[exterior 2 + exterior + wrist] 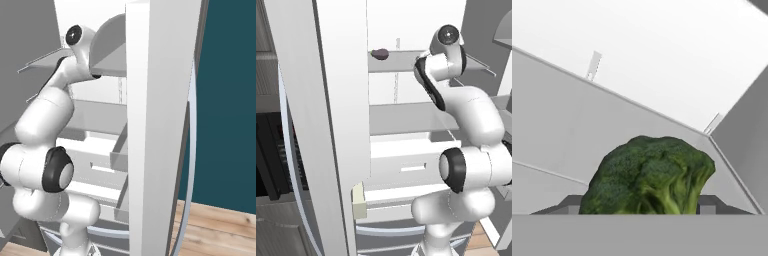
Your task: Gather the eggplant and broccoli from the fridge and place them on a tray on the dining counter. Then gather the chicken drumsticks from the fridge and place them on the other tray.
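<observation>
Reaching into the open fridge [346, 125], we had the arm up at an upper shelf [401, 61], and the hand [639, 210] sat at the broccoli [649, 175]. In the hand view the two fingertips [569, 205] stood on either side of the floret head, spread wide with the broccoli between them; whether they pressed on it or merely flanked it we could not tell. The eggplant [380, 53] lay on the same upper shelf toward its left end, well apart from the arm. By our judgement the task was at its very start: neither vegetable had left the fridge, and the chicken drumsticks remained for later. Neither trays nor dining counter were anywhere in our pictures. We found no brand, label or writing to read.
</observation>
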You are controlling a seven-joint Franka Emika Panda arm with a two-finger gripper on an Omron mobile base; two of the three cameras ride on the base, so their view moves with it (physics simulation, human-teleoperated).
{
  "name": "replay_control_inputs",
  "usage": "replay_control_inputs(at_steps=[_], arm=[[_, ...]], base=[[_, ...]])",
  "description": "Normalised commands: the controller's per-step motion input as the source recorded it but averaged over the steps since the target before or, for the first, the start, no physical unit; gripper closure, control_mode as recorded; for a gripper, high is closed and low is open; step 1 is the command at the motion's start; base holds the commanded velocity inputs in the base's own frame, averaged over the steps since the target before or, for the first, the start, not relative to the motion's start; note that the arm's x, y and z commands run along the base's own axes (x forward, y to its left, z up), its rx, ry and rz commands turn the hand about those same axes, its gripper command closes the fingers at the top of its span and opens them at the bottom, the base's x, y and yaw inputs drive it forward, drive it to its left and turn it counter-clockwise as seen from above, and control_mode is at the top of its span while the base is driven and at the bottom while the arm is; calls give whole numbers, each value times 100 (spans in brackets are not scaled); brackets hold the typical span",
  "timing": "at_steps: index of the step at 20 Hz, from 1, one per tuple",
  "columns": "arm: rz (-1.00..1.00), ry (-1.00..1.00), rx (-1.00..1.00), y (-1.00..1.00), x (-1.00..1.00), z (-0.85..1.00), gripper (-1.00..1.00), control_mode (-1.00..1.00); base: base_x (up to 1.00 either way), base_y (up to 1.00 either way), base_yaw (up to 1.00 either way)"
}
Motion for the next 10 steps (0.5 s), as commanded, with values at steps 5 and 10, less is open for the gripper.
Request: replay_control_inputs(at_steps=[5,10], arm=[[0,-3,2,25,-100,13,100,-100],[0,0,4,28,-93,32,100,-100]], base=[[0,0,0],[0,0,0]])
